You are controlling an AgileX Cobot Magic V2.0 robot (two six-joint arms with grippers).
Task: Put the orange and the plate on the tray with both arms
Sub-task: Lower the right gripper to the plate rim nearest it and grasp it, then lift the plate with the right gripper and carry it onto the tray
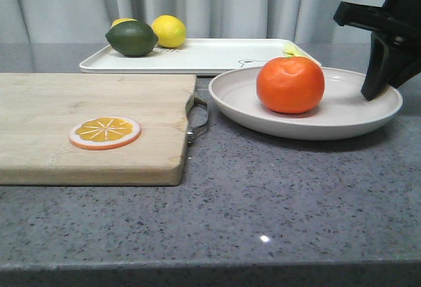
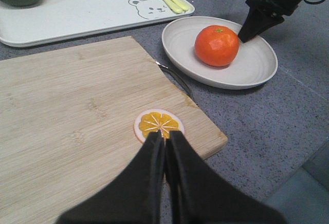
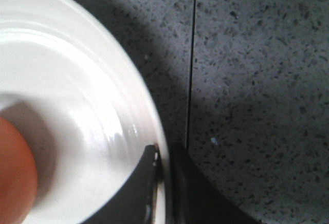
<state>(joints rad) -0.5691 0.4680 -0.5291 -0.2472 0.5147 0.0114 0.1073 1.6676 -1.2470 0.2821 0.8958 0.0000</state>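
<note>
The orange (image 1: 290,84) sits in the plate (image 1: 342,119); the right gripper (image 3: 163,165) pinches the plate's rim, while the left gripper (image 2: 165,147) hangs closed and empty over the cutting board (image 2: 67,131)

Right gripper (image 3: 163,157) pinches a rim; left gripper (image 2: 165,141) hovers, fingers together.

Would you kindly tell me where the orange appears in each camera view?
Front view: the orange sits right of centre, on the plate.
Left wrist view: upper right, on the plate.
Right wrist view: a sliver at the lower left edge.
Shared landmark: the plate.
</note>
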